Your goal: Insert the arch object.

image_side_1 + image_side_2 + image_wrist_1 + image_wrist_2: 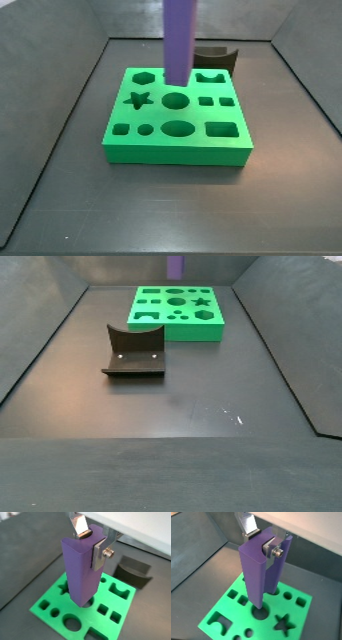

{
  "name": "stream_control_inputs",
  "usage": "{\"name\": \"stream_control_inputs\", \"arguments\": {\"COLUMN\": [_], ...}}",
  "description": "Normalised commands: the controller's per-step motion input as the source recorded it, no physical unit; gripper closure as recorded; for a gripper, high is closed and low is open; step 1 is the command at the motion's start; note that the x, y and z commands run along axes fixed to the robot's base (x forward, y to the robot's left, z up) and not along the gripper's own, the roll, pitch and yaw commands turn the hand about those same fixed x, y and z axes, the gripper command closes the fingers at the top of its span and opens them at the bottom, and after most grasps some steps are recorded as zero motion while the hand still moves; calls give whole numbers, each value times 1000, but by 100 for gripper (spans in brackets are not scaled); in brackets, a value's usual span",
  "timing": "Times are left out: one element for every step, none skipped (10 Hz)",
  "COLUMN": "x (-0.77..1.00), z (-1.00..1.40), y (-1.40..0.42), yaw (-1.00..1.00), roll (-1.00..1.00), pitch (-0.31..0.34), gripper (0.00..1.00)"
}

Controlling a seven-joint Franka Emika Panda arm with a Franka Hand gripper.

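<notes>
My gripper point(91, 543) is shut on the top of a tall purple bar point(81, 572) with a groove down one face, and holds it upright. It also shows in a wrist view point(261, 542). The bar's lower end point(258, 604) is over the middle of the green board point(174, 145), next to a round hole point(175, 100); I cannot tell if it touches. The board has a notched hole point(207, 76) at its back right. A small dark brown-black arch object shows. In both side views the bar point(174, 266) shows; the gripper is out of frame.
The dark fixture point(134, 351), with a curved notch in its upright, stands on the grey floor beside the board, and shows behind it in a side view point(214, 57). Grey walls point(80, 90) enclose the floor.
</notes>
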Motion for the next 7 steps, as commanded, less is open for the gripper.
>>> {"name": "stream_control_inputs", "arguments": {"x": [680, 677, 689, 720, 680, 563, 466], "z": [-237, -197, -189, -160, -114, -106, -80], "y": [409, 437, 426, 374, 351, 311, 249], "yaw": [-526, -491, -491, -549, -597, -691, -777], "roll": [0, 0, 0, 0, -1, -4, -20], "pitch": [0, 0, 0, 0, 0, 0, 0], "gripper": [100, 100, 100, 100, 100, 100, 100]}}
